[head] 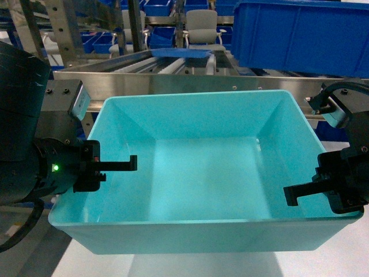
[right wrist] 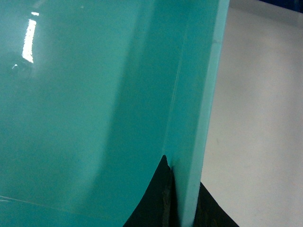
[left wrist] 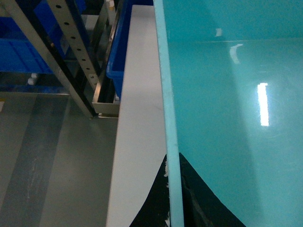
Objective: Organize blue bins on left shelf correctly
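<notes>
In the middle of the head view, one turquoise bin (head: 202, 173) is seen, empty, its glossy floor bare apart from light reflections. It is held between two claws. The left claw (head: 118, 165) is pinched on the bin's left wall, one finger (head: 124, 164) inside; the wrist view shows the rim (left wrist: 171, 156) running between its dark pads. The right claw (head: 305, 193) is likewise clamped on the right wall, the rim (right wrist: 199, 156) seen gripped between its pads. A pale table (right wrist: 255, 118) lies beneath the bin. Behind the bin, the steel shelf (head: 173, 78) with roller tracks is seen. One dark blue crate (head: 300, 34) stands at upper right; several more are visible on distant racks.
</notes>
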You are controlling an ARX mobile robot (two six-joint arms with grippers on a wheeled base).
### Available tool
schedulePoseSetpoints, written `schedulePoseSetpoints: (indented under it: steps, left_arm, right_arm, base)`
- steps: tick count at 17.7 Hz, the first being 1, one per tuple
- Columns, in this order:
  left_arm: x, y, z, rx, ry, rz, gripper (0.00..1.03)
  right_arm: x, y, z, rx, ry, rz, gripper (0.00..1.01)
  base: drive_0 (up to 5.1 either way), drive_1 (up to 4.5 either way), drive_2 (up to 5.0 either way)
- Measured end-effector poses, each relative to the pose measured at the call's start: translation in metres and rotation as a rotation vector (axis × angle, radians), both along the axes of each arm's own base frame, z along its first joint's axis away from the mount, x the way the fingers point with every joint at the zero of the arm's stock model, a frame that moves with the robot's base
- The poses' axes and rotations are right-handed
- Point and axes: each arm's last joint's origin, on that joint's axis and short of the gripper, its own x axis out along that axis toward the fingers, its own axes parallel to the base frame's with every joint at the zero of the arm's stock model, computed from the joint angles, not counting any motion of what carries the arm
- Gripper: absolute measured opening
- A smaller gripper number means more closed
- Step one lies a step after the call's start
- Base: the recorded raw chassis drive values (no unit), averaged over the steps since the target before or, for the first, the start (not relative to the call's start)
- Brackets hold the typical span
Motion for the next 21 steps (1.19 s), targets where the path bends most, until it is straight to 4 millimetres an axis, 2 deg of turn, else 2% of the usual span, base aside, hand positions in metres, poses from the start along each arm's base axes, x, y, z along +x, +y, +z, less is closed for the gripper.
schedulePoseSetpoints:
  steps: [21]
  left_arm:
    - [0.0001, 0.0, 0.0001, 0.0, -0.001, 0.0, 0.02]
  right_arm:
    - [0.0001, 0.0001, 0.0001, 0.0, -0.001, 0.001, 0.02]
  base:
    - [-4.8, 3.59, 1.1]
